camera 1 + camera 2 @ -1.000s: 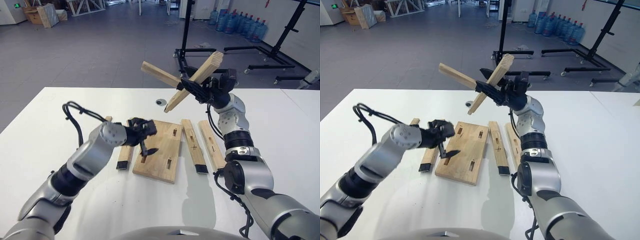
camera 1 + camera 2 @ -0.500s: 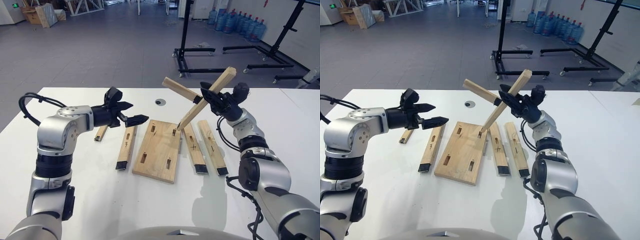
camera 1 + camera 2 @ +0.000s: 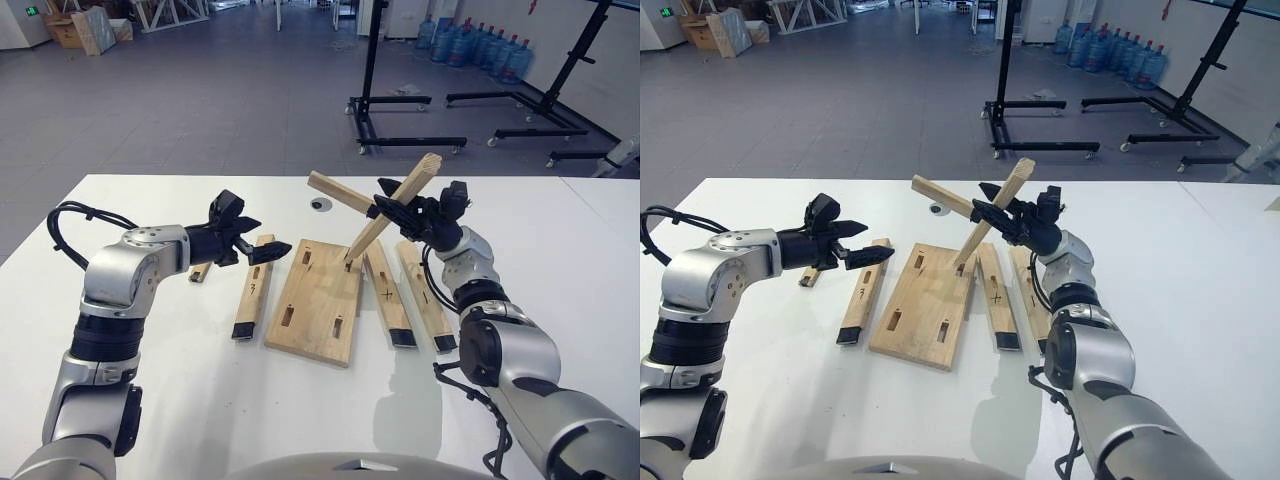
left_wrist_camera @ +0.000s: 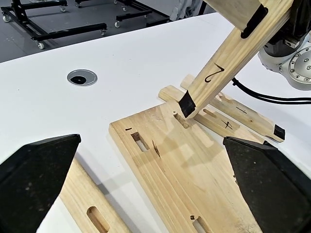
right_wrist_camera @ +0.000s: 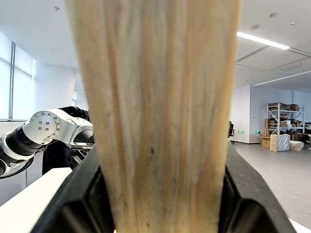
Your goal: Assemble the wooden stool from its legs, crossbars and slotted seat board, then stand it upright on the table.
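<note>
The slotted seat board [image 3: 315,300] lies flat at mid-table. My right gripper [image 3: 392,207] is shut on a leg [image 3: 405,195] with a crossbar [image 3: 340,190] fixed across it. The leg is tilted, and its black-tipped lower end [image 4: 187,104] touches the board beside a far slot. The leg [image 5: 155,111] sits between the fingers [image 5: 77,194]. My left gripper [image 3: 262,250] is open, hovering over a loose leg [image 3: 250,290] left of the board, its fingers [image 4: 34,170] spread wide. Two more legs [image 3: 387,295] [image 3: 425,295] lie right of the board.
A short wooden piece [image 3: 198,272] lies behind my left forearm. A round cable hole [image 3: 321,204] sits near the table's far edge. Black wheeled stands [image 3: 410,100] stand on the floor beyond. The white table has bare room in front and at both sides.
My right gripper brought the leg and crossbar down from mid-air to the board's far slot. My left gripper pulled back off the board to the left, rising slightly.
</note>
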